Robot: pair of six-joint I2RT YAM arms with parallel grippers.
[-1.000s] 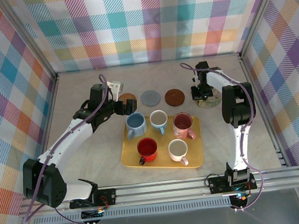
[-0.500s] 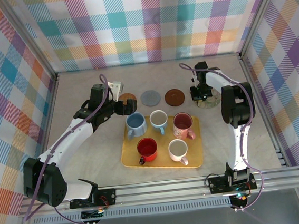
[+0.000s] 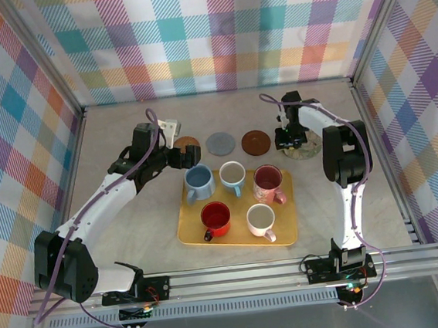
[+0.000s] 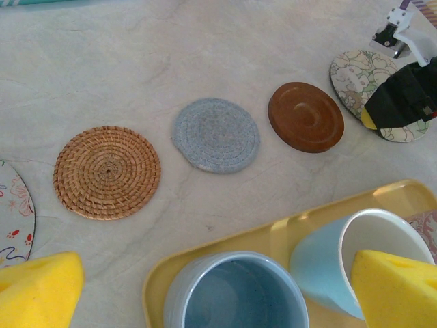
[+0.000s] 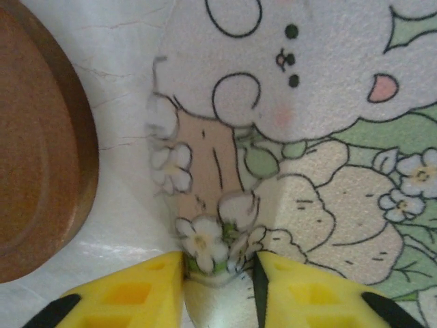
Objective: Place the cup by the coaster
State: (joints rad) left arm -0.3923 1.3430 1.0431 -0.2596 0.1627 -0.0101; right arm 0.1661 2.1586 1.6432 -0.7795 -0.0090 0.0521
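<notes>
A blue cup (image 4: 235, 294) stands at the back left corner of the yellow tray (image 3: 238, 241). My left gripper (image 4: 218, 294) is open just above it, one yellow finger (image 4: 37, 290) far out on each side of the cup (image 3: 199, 181). Behind the tray lie, in a row, a wicker coaster (image 4: 107, 172), a grey coaster (image 4: 216, 134) and a brown coaster (image 4: 305, 117). A patterned rabbit coaster (image 5: 307, 137) lies at the row's right end. My right gripper (image 5: 218, 287) is opening at this coaster's near-left edge, which sits between the two pads (image 5: 136, 294).
The tray also holds a light blue cup (image 4: 355, 263), a maroon and pink cup (image 3: 268, 181), a red cup (image 3: 215, 217) and a white cup (image 3: 261, 220). Another patterned coaster (image 4: 10, 212) lies at the left, beside the wicker one. Checked walls close in the table.
My right gripper has shifted slightly to the left with the patterned coaster's edge in it. The left arm has not moved.
</notes>
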